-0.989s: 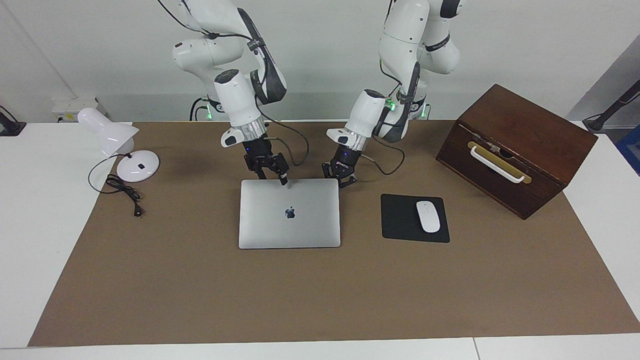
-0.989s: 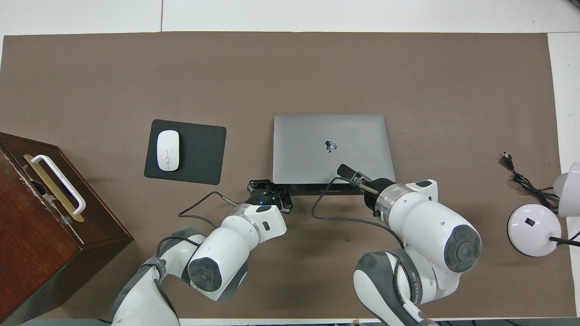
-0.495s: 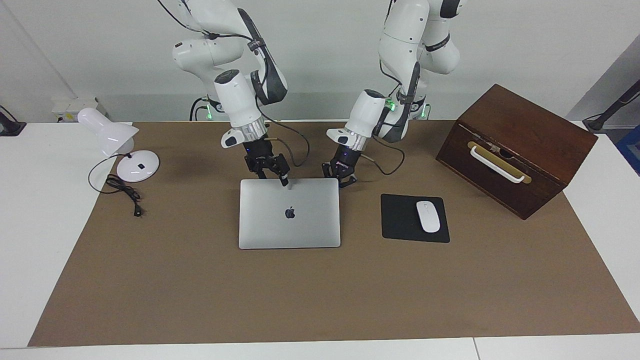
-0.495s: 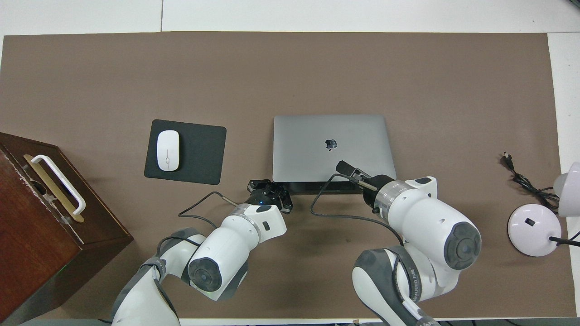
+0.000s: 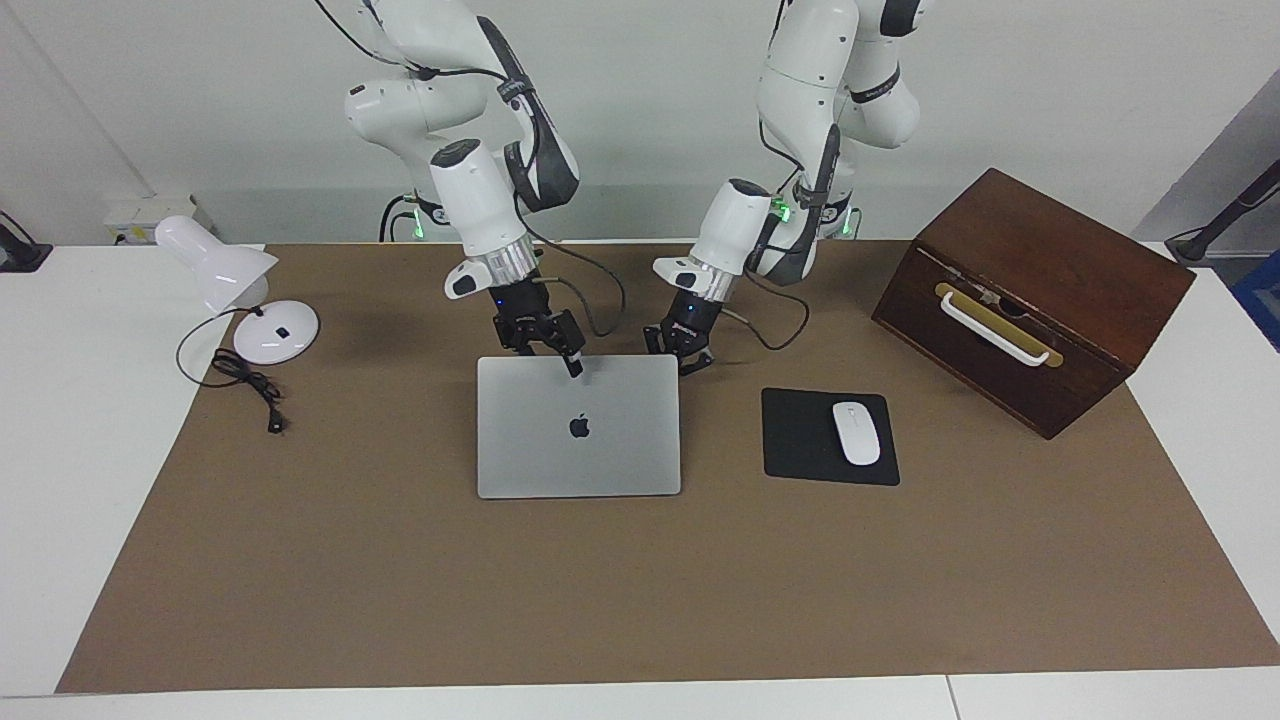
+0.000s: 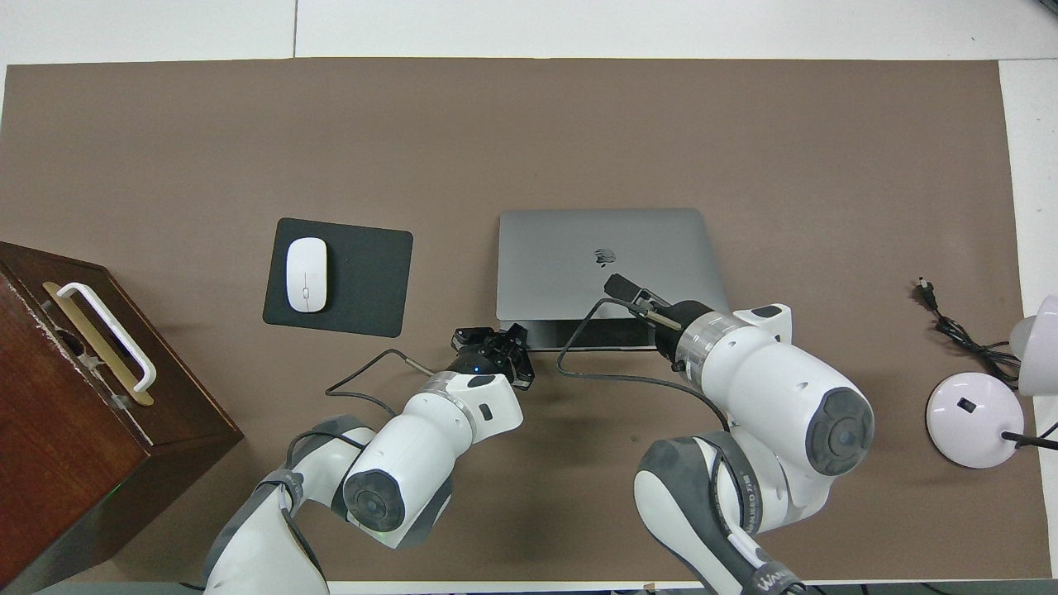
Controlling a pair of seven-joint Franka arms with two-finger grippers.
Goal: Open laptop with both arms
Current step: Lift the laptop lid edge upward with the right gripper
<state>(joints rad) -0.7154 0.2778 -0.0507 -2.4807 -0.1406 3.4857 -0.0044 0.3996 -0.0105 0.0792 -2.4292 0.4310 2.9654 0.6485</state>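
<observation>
Over the last second the lid edge of the laptop [image 5: 578,426] nearest the robots has risen slightly: in the overhead view a wider dark strip of base now shows under that edge, so the lid is already partly open. The right gripper [image 5: 548,345] sits at that lid edge, one finger on top; whether it is clamped on the lid cannot be told. The left gripper [image 5: 683,352] rests low at the laptop's corner toward the mouse pad [image 5: 828,437], probably steadying the base; whether its fingers are apart cannot be told. Laptop is silver-grey, logo up, at mid-table.
</observation>
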